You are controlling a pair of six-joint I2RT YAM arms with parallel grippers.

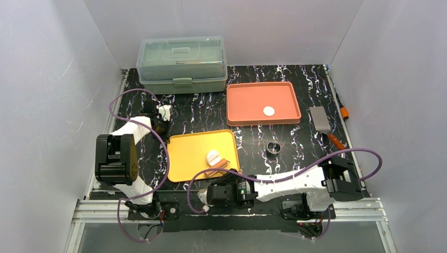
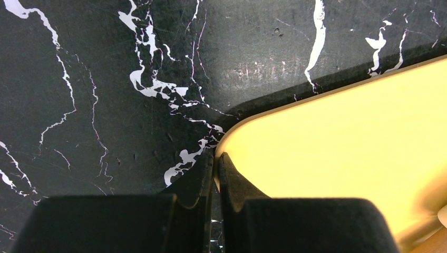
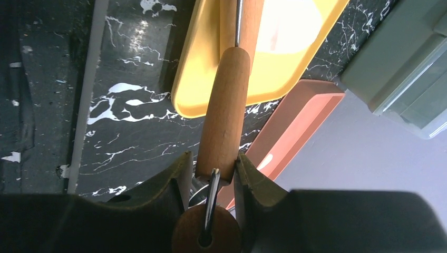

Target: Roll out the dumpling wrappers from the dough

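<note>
The dough [image 1: 213,157] is a small white flattened lump on the yellow tray [image 1: 190,158]. A wooden rolling pin [image 1: 220,164] lies against its near side. My right gripper [image 1: 211,194] is shut on the pin's wooden handle [image 3: 226,110], at its near end, in the right wrist view [image 3: 213,171]. My left gripper [image 1: 162,126] is at the yellow tray's far left corner. In the left wrist view [image 2: 216,161] its jaws are closed on the tray's rim [image 2: 224,142]. One round white dumpling wrapper [image 1: 269,110] lies in the orange tray [image 1: 248,100]; it also shows in the right wrist view [image 3: 266,159].
A small metal ring [image 1: 273,148] stands on the black marble table right of the yellow tray. A flat scraper [image 1: 321,120] with an orange handle lies at the right edge. A lidded clear-green box [image 1: 182,63] stands at the back left. White walls close three sides.
</note>
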